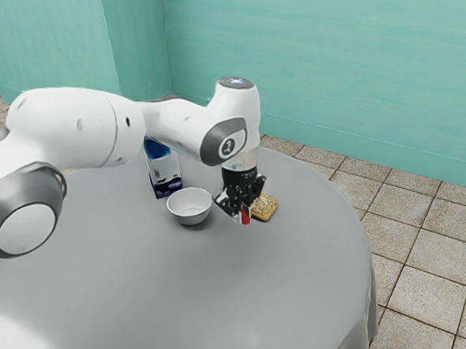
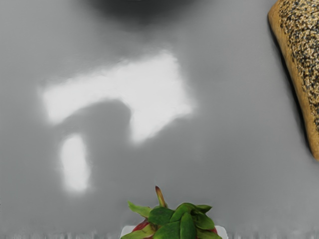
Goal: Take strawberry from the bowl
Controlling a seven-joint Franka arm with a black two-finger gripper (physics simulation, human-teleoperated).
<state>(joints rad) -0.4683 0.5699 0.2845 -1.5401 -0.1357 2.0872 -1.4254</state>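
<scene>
Beside the bowl, on its side toward the exterior view's right, my gripper [image 1: 242, 215] is shut on the red strawberry [image 1: 245, 216]. The wrist view shows the strawberry [image 2: 182, 221] with its green leaves up, between the pale fingertips of the gripper [image 2: 174, 232]. The white bowl [image 1: 189, 211] stands on the table apart from the gripper, and its visible inside holds nothing. How far the strawberry is above the table is hard to tell.
A slice of seeded bread [image 1: 265, 208] lies just behind the gripper; the same bread [image 2: 304, 64] shows in the wrist view. A blue and white carton [image 1: 164, 173] stands behind the bowl. Grey cloth covers the round table [image 1: 210, 292].
</scene>
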